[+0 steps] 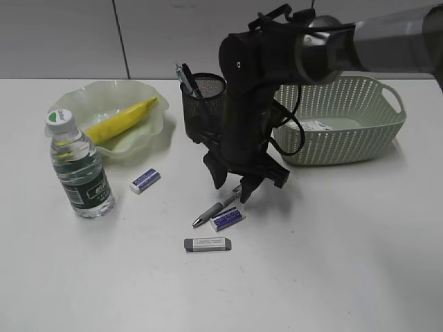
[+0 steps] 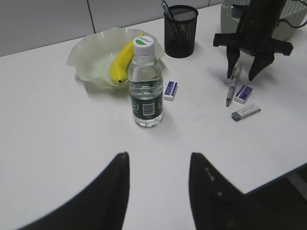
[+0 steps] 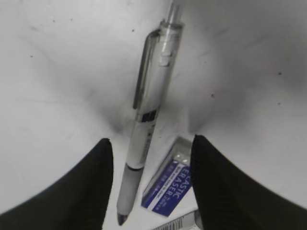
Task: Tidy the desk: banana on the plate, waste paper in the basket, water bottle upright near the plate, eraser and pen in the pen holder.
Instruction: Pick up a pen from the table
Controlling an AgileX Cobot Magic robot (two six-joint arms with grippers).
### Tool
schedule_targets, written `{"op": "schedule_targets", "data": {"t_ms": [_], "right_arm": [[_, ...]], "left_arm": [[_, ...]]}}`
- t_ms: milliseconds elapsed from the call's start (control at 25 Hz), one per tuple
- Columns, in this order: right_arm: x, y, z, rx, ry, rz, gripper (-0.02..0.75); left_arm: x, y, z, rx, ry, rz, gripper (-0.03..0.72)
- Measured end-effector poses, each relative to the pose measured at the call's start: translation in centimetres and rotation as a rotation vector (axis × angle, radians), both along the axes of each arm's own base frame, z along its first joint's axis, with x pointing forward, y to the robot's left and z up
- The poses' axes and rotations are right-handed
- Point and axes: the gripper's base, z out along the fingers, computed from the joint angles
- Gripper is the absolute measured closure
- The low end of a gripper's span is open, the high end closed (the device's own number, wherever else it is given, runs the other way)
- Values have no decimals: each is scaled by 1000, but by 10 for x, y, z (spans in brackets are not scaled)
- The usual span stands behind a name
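Right gripper (image 1: 241, 185) is spread wide, nothing held, hanging just above the pen (image 3: 148, 120) with a finger on either side of the barrel. Looks like the pen pickup is the step in hand. My read on the next move: drop straight down and pinch mid-barrel. The blue-and-white eraser (image 3: 168, 188) lies just beside the pen's tip end, so the right-hand finger has to land between them without nudging it.

Pen: slim, smooth, clear-grey plastic with a clip, will roll if bumped. A grey eraser (image 1: 207, 243) sits nearer the front edge, and another blue-and-white one (image 1: 145, 180) lies left, by the water bottle (image 1: 79, 169).

Left gripper (image 2: 158, 184) also open and empty, hovering over bare desk (image 1: 346, 263) near the front.

Seemingly already sorted:
- Banana (image 1: 128, 119) in the ruffled translucent plate (image 1: 149, 90), far left.
- Bottle upright just in front of it.
- Something white in the perforated basket (image 1: 346, 138), far right.

Black mesh pen holder (image 1: 204, 100) stands far centre, with pens in it.
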Motion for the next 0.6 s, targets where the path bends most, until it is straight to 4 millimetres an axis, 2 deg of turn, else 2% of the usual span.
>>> {"op": "schedule_targets", "data": {"t_ms": [320,600], "right_arm": [[8,-2,-20,2,-18,-15,340],[10,-2,-20,5,-34,-12,535]], "left_arm": [[0,0,0,0,-1,0,379],[0,0,0,0,-1,0,379]]}}
